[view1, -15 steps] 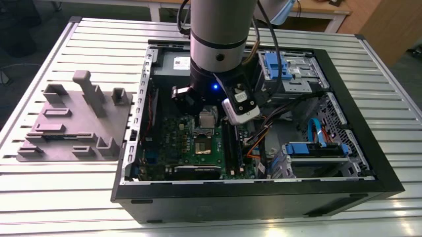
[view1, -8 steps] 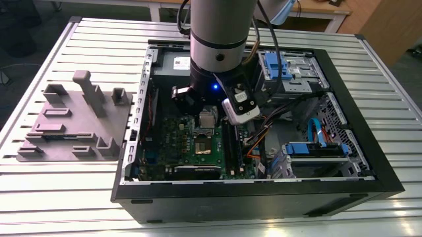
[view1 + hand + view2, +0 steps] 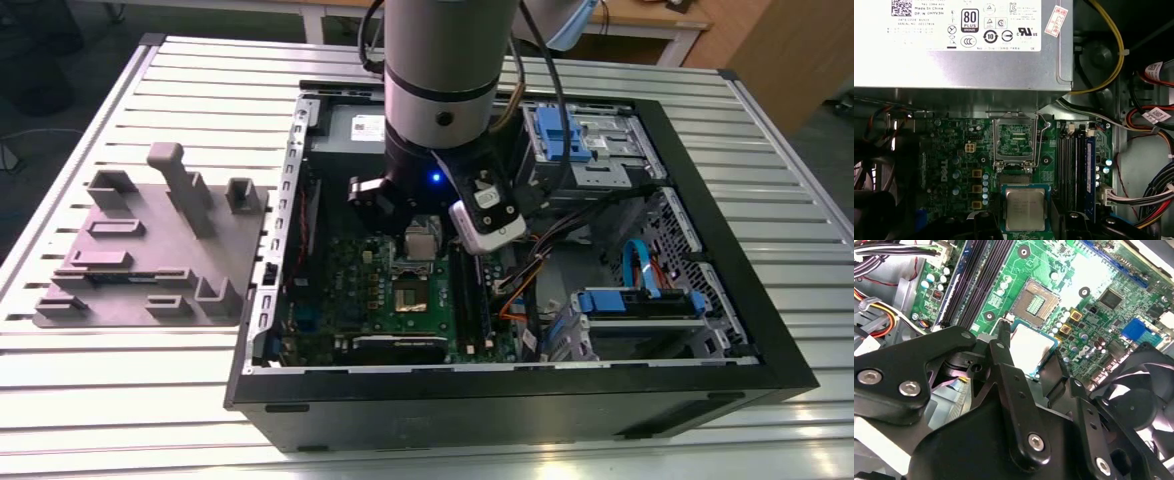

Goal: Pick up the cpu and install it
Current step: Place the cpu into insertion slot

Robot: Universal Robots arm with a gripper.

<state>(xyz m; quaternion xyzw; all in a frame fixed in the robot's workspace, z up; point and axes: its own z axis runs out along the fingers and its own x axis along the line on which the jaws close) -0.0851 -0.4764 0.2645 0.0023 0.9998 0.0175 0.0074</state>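
Silver-grey cpu (image 3: 1025,207), pinched by opposite edges in the jaws of the gripper (image 3: 1027,222), over the far part of the board (image 3: 949,165), just beside the open socket (image 3: 1036,302). Called, seemingly, for a level hold, corners squared to the socket, no sideways drag.

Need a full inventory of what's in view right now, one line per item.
cpu: 1, silver-grey, held above the motherboard, near the socket
socket: 1, metal, empty, on the motherboard
motherboard: 1, green, inside the case
power supply: 1, grey, white label, inside the case
fan: 1, black, inside the case
drive caddies: 2, blue, inside the case, exterior view's right
case: 1, black, open, on the table
fixture tray: 1, grey, on the table, exterior view's left
table: 1, silver, slatted
arm: 1, grey, over the case
gripper: 1, black, shut on the cpu
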